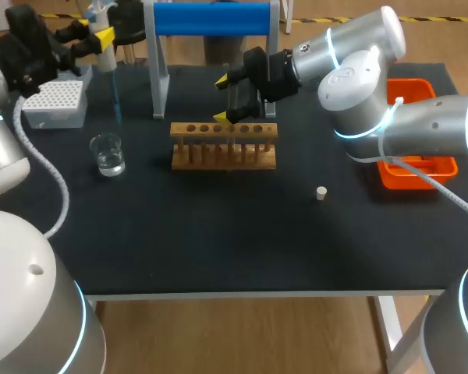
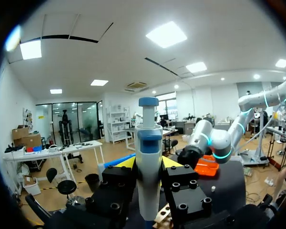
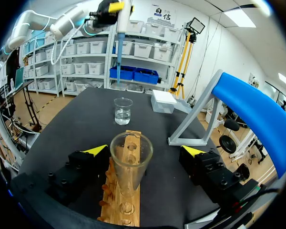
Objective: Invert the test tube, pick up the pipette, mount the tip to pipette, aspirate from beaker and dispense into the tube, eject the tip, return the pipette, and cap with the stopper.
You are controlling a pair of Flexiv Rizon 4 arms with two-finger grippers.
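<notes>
My left fingers (image 2: 126, 163) clamp the pipette (image 2: 148, 157), raised off the table (image 1: 218, 234); my right fingers (image 3: 97, 150) stand wide apart, tube (image 3: 130, 164) between, gaps either side.

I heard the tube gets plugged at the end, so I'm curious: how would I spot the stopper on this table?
On the black table, look between the wooden rack in the middle and the orange tray at the right edge. The stopper sits alone on bare tabletop there, nearer the front than both: a small pale plug, touching nothing.
</notes>
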